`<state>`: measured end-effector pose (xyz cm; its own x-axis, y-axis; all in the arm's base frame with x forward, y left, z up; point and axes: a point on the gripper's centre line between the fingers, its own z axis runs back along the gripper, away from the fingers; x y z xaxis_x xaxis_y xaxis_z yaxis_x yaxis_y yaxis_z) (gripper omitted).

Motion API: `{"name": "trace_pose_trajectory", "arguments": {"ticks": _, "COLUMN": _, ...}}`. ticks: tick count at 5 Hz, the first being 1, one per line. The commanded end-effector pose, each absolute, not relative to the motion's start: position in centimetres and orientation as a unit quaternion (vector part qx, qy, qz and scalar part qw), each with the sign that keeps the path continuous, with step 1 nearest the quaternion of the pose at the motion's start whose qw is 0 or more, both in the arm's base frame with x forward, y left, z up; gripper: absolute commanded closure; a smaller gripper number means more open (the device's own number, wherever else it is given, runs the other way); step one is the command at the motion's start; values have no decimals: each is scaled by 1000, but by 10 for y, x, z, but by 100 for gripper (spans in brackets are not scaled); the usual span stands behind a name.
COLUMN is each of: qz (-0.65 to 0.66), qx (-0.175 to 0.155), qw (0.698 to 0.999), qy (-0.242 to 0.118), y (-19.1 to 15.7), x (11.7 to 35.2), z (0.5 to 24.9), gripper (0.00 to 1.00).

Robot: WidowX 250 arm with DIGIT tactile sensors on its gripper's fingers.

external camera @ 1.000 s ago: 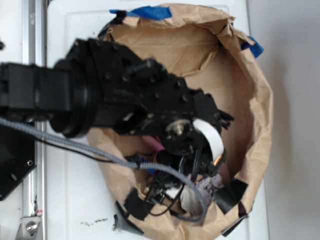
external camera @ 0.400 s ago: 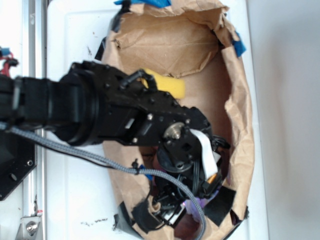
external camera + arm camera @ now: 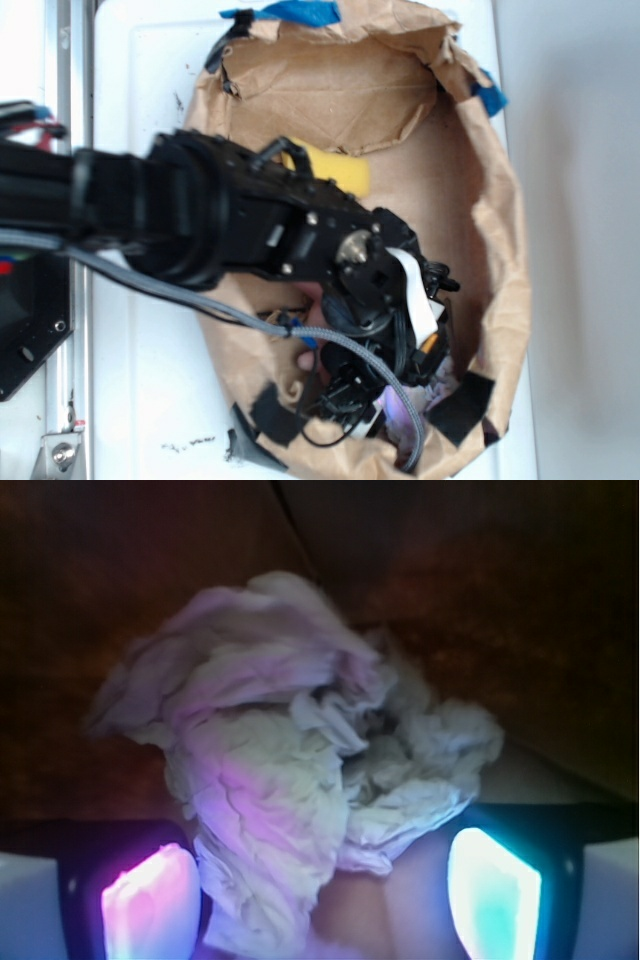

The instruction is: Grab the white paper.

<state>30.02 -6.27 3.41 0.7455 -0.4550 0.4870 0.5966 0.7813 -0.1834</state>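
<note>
Filling most of the wrist view, the white paper (image 3: 300, 780) is one soft, wrinkled, greyish-white wad, tinted pink and violet by the glow of the fingers. It lies between the two lit fingertips (image 3: 150, 905), its lower folds hanging beside the left one and apart from the right one. The gripper (image 3: 320, 900) is spread wide, clamping nothing, its jaws either side of the wad. Around it rises one brown paper bag (image 3: 500, 230). One yellow block (image 3: 335, 170) sits behind the arm, well apart from the gripper.
</note>
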Motion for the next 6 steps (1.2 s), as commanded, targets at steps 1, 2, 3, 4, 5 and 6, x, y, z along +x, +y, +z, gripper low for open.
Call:
{"name": "trace_pose_trajectory", "arguments": {"ticks": 1, "qz": -286, "qx": -152, "qw": 923, "qy": -206, "y": -75, "x": 315, "z": 30, "gripper": 100}}
{"name": "trace_pose_trajectory", "arguments": {"ticks": 2, "qz": -286, "qx": -150, "qw": 923, "qy": -207, "y": -71, "x": 315, "z": 34, "gripper": 100}}
{"name": "trace_pose_trajectory", "arguments": {"ticks": 3, "qz": -286, "qx": -150, "qw": 923, "qy": -211, "y": -64, "x": 312, "z": 43, "gripper": 100}}
{"name": "trace_pose_trajectory", "arguments": {"ticks": 4, "qz": -283, "qx": -154, "qw": 922, "qy": -216, "y": -53, "x": 304, "z": 66, "gripper": 100}}
{"name": "trace_pose_trajectory", "arguments": {"ticks": 5, "qz": -252, "qx": -177, "qw": 929, "qy": -207, "y": -32, "x": 292, "z": 90, "gripper": 100}}
{"name": "trace_pose_trajectory", "arguments": {"ticks": 6, "qz": -212, "qx": -178, "qw": 945, "qy": -176, "y": -10, "x": 270, "z": 109, "gripper": 100}}
